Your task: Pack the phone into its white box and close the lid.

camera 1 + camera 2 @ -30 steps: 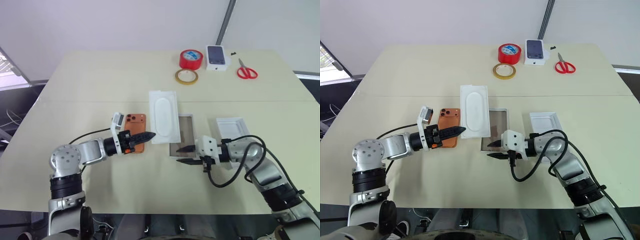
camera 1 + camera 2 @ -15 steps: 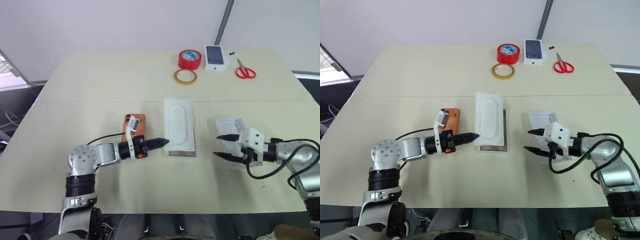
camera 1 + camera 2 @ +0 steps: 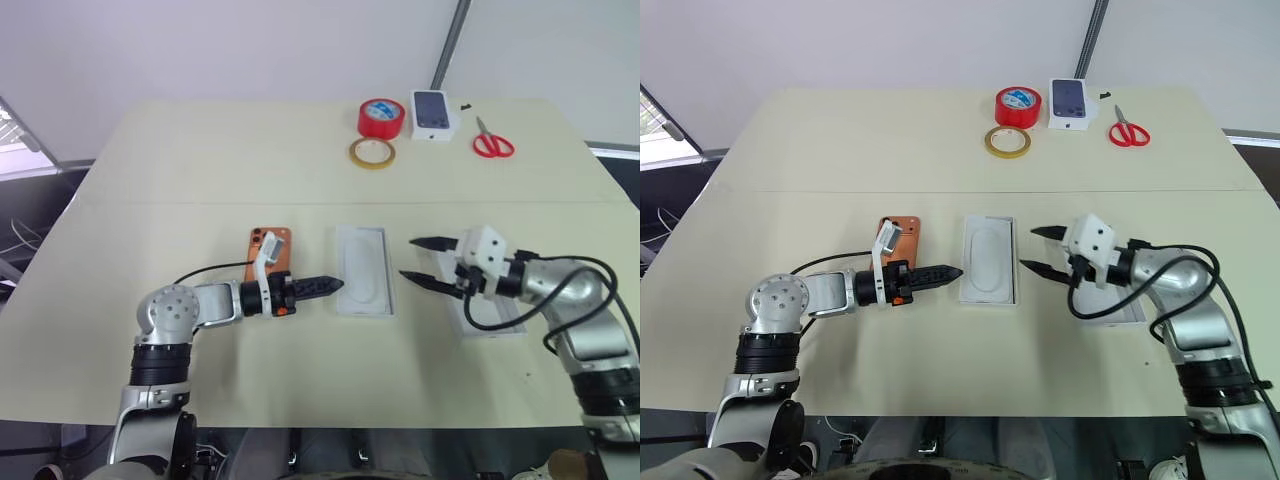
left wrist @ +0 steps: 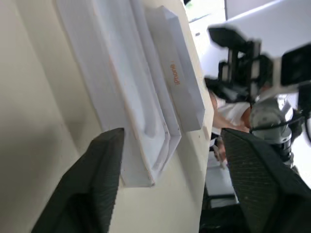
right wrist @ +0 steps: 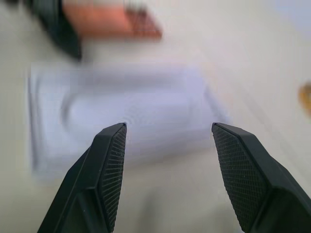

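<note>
**Head views.** The left pincer (image 3: 336,286) lies low over the bench (image 3: 250,160), its tips aimed at the near long edge of the white box (image 3: 1012,298). The phone (image 3: 278,240) lies flat, lens side up, just behind and beside this pincer's wrist, outside the box. A white insert (image 3: 362,270) with an oval recess covers the box floor. The right pincer (image 3: 407,258) hangs released on the far side of the box, holding nothing, tips toward it. The lid (image 3: 492,325) lies on the bench under the right forearm.

**Left wrist view.** The left pincer's fingers stand well apart, released and empty. The box corner with the insert sits between and just ahead of them. The lid's taller wall shows beyond.

**Right wrist view.** The right pincer's fingers are spread. The insert lies ahead of them, the phone beyond it.

**Handling.**
- Phone: likely rigid, dense and smooth. It may slip in a pinch on the flat faces. Grip across the two long edges near mid-length, clear of the lenses.
- Box, insert, lid: light, thin card. They slide and dent easily. Pinch a wall or rim lightly and brace the box when seating the phone.
</note>
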You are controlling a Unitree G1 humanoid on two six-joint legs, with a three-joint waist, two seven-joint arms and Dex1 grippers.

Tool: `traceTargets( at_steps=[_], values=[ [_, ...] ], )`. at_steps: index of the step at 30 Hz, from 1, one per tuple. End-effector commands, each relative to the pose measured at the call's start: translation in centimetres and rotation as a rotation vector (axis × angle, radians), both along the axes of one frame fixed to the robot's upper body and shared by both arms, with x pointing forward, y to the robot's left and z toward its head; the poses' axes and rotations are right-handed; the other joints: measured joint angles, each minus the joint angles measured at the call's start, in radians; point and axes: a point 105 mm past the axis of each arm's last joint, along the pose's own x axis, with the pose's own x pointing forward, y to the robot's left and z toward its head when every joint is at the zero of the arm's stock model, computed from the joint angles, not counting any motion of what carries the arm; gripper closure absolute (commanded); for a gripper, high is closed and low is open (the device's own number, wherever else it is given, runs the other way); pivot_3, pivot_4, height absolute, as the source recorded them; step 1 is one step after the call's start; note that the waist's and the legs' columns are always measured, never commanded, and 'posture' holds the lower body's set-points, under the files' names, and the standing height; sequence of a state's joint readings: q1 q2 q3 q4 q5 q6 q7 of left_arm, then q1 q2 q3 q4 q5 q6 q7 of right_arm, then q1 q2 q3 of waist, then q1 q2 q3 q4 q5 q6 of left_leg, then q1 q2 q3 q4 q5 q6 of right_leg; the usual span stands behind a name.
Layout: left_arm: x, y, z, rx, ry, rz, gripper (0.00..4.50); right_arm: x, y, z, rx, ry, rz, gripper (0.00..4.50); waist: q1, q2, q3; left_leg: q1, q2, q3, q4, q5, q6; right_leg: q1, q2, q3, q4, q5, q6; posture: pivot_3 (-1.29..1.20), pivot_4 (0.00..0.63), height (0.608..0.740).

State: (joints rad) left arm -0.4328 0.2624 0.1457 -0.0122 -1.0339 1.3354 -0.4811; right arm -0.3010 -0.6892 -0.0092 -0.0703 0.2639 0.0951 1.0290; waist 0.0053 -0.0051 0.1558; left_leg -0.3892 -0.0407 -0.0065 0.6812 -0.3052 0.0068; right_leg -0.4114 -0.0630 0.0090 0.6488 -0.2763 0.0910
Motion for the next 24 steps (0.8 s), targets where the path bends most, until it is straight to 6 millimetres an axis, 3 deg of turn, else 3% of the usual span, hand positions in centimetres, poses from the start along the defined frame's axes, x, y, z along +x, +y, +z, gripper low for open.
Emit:
traceTargets(
  at_steps=[1,4,7,10,16,19,24],
  values=[
    [0.2,0.6,1.8,0.036,-0.169,0.03,1.07,0.5,2.2,0.6,0.044,-0.019,0.022,1.82,-0.001,0.0,0.0,0.0,0.0,0.0,0.0,0.0,0.0,0.0,0.0,0.0,0.0,0.0,0.0,0.0,0.15,0.74],
    [1.4,2.6,2.6,0.135,-0.395,0.135,1.06,0.6,3.4,-0.6,0.028,0.016,0.042,2.84,0.001,0.0,0.0,0.0,0.0,0.0,0.0,0.0,0.0,0.0,0.0,0.0,0.0,0.0,0.0,0.0,0.15,0.74],
    [1.8,4.9,2.8,0.201,-0.539,0.184,1.06,1.1,4.5,-1.7,-0.013,0.017,0.031,4.42,0.001,0.0,0.0,0.0,0.0,0.0,-0.001,0.0,-0.001,-0.001,0.0,0.0,-0.001,0.0,0.0,0.0,0.15,0.74],
    [2.6,8.1,2.2,0.263,-0.538,0.256,1.06,1.2,5.6,-4.1,-0.104,0.032,0.034,4.48,-0.001,0.0,0.0,-0.001,0.0,0.0,-0.001,0.0,0.0,-0.001,-0.001,0.0,-0.001,0.0,-0.001,0.0,0.15,0.74],
    [3.3,10.7,2.6,0.295,-0.556,0.341,1.06,1.0,4.7,-6.0,-0.347,0.006,0.08,4.48,0.002,0.001,0.001,-0.003,0.0,0.0,-0.001,-0.003,0.004,-0.003,-0.001,0.0,-0.001,0.0,0.0,0.0,0.15,0.74],
    [3.4,11.2,2.5,0.317,-0.564,0.357,1.06,1.1,4.1,-5.4,-0.396,-0.001,0.094,4.48,0.002,0.001,0.001,-0.002,0.0,0.0,-0.001,-0.003,0.005,-0.002,-0.001,0.0,-0.001,0.0,0.0,0.0,0.15,0.74],
    [3.3,11.7,2.0,0.313,-0.522,0.377,1.06,0.8,5.6,-3.9,-0.303,-0.014,0.13,4.48,-0.003,0.0,0.001,-0.002,0.0,0.0,-0.001,-0.003,0.005,-0.003,-0.001,0.0,-0.001,0.0,0.0,0.0,0.15,0.74]
  ],
)
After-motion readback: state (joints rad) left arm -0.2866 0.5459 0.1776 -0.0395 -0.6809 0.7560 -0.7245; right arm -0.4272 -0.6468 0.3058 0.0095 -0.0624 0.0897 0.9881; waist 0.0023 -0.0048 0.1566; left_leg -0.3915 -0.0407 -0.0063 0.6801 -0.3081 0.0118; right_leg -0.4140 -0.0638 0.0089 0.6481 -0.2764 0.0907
